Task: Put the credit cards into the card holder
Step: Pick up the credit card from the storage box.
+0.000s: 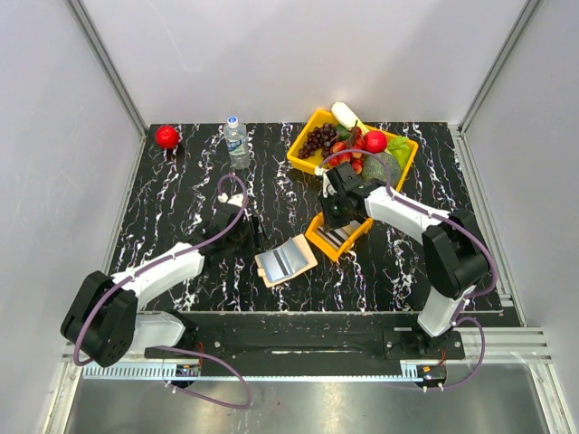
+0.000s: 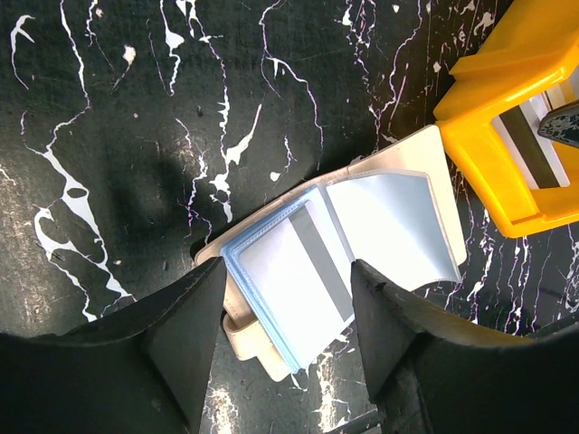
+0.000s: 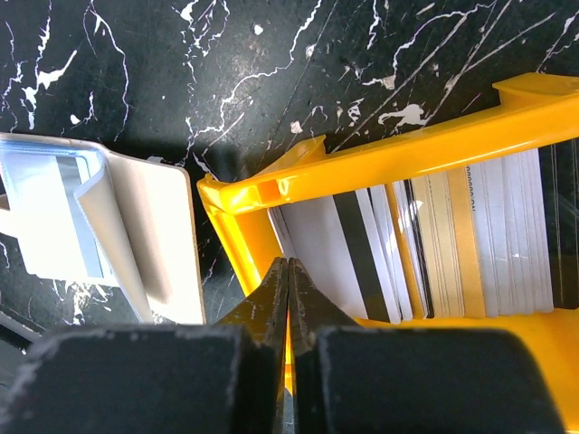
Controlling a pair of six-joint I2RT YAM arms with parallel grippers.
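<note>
Tan card holder (image 1: 285,259) lies open at centre frame on the black marbled desk (image 1: 181,181). The left claw (image 2: 288,276) is spread wide above it, gripping nothing. The right claw (image 3: 288,267) is pressed together over the credit cards (image 3: 434,244) stacked in the orange tray (image 3: 380,158) just right of the holder.

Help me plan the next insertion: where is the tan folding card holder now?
In the top view, the tan folding card holder lies open near the table centre, just left of the small orange tray holding cards.
</note>
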